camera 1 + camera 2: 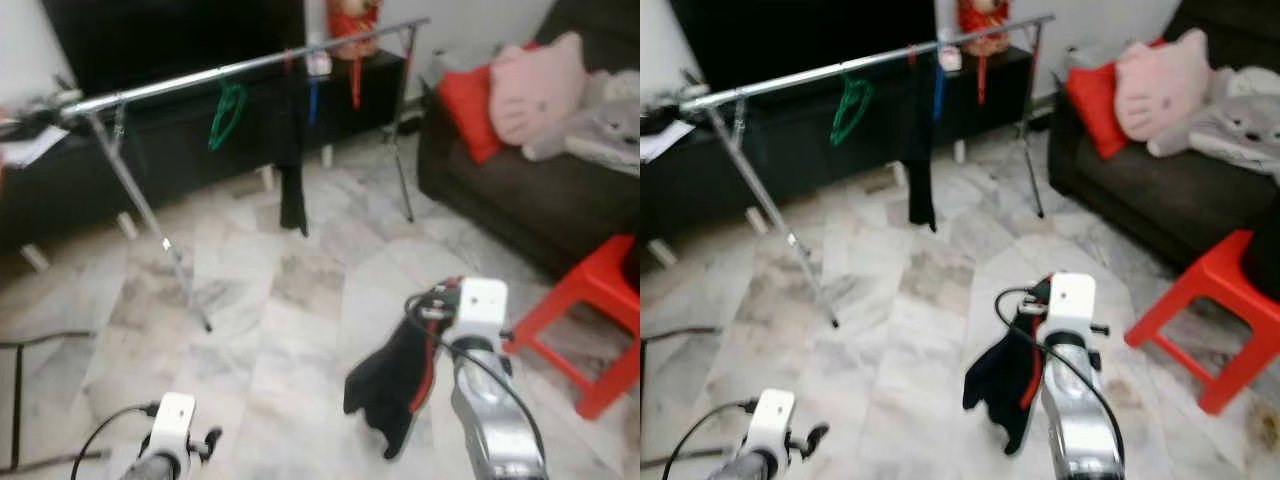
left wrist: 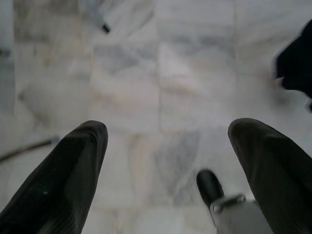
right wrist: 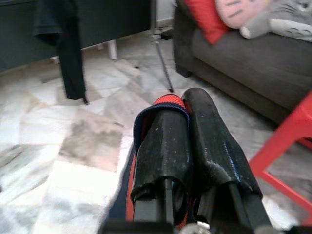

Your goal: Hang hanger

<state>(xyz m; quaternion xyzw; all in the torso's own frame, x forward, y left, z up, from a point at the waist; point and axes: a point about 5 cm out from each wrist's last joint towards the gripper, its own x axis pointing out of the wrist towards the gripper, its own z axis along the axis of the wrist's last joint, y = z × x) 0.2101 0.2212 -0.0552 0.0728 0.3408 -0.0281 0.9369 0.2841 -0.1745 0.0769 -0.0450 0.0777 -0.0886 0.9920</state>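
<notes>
- While the robot faces the marble floor (image 1: 290, 330), the right tool (image 3: 187, 105) is raised at lower right of centre in the left eye view, its two black fingers (image 3: 165, 146) pressed together.
- Right tool state: clamped on a dark garment (image 1: 385, 385) with red trim; in the right wrist view the red edge and a blue-trimmed fold of cloth wrap over one finger.
- Garment position: it hangs below and to the left of the right tool, clear of the floor.
- Left tool (image 2: 165, 161): fingers spread wide apart, nothing between them, pointing down at the floor tiles; its arm sits at the lower left of the left eye view.
- Clothes rail (image 1: 250, 65): a silver bar running from far left to upper centre of the frame, on slanted legs, well apart from the right tool.
- Items on the rail: a green hanger (image 1: 228, 110), a black garment (image 1: 292, 170) hanging near the floor, and blue and red hangers further along.
- Surroundings: a dark sofa (image 1: 520, 200) at the upper right with a red cushion (image 1: 468, 105) and a pink cushion (image 1: 535, 90); a red stool (image 1: 590, 320) at the right edge.
</notes>
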